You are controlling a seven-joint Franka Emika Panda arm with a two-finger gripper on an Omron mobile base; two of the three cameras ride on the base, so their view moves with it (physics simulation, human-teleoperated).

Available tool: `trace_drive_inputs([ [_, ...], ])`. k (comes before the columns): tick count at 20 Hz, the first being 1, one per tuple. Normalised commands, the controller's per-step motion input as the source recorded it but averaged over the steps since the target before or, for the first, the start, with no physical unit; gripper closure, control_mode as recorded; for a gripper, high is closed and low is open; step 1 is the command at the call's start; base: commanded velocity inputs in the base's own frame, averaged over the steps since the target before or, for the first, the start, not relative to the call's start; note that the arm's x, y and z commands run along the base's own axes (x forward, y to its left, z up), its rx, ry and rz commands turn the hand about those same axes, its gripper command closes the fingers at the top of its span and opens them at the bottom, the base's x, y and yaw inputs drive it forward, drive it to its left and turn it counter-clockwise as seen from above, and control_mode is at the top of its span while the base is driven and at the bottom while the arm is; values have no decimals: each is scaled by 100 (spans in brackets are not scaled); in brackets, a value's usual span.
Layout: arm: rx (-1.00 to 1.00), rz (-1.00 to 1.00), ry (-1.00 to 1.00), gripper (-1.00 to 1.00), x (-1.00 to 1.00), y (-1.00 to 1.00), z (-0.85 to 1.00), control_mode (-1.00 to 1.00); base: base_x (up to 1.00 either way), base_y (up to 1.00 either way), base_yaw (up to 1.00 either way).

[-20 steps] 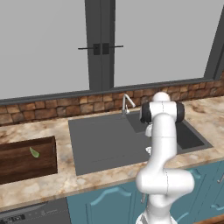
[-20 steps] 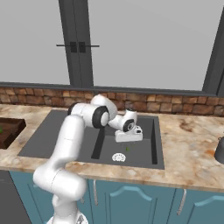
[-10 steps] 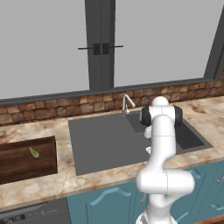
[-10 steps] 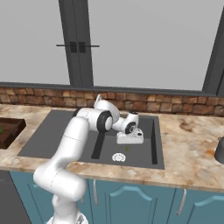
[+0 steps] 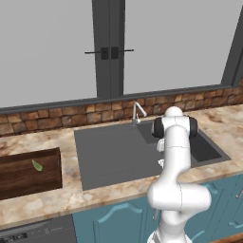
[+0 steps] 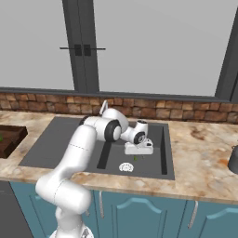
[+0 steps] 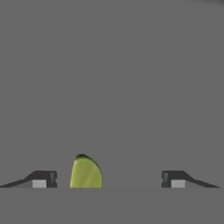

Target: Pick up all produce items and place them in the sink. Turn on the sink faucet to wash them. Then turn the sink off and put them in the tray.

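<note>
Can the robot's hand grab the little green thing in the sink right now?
Probably yes. The end effector is open with the green piece between its fingertips, and nothing blocks it on the sink floor.

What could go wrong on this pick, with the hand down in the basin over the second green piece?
1. In the hand view the produce piece sits nearer one of the fingertips than the other, so the open gripper may nudge it aside while closing.
2. The piece lies close to the drain; a push might slide it there.
3. The carry to the tray, where the other piece lies, crosses the whole sink; a thin grip could drop it.
</note>
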Motion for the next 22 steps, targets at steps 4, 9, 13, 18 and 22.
trace_drive_inputs([
  [4, 0, 0, 0, -100, 16, 0, -21, -100, 0, 0, 0],
  [9, 0, 0, 0, -100, 6, 0, -22, -100, 0, 0, 0],
  [13, 0, 0, 0, 100, -15, 0, -21, -100, 0, 0, 0],
  [18, 0, 0, 0, 100, -15, 0, -10, -100, 0, 0, 0],
  [22, 2, 0, -1, 100, -33, 0, 0, -100, 0, 0, 0],
])
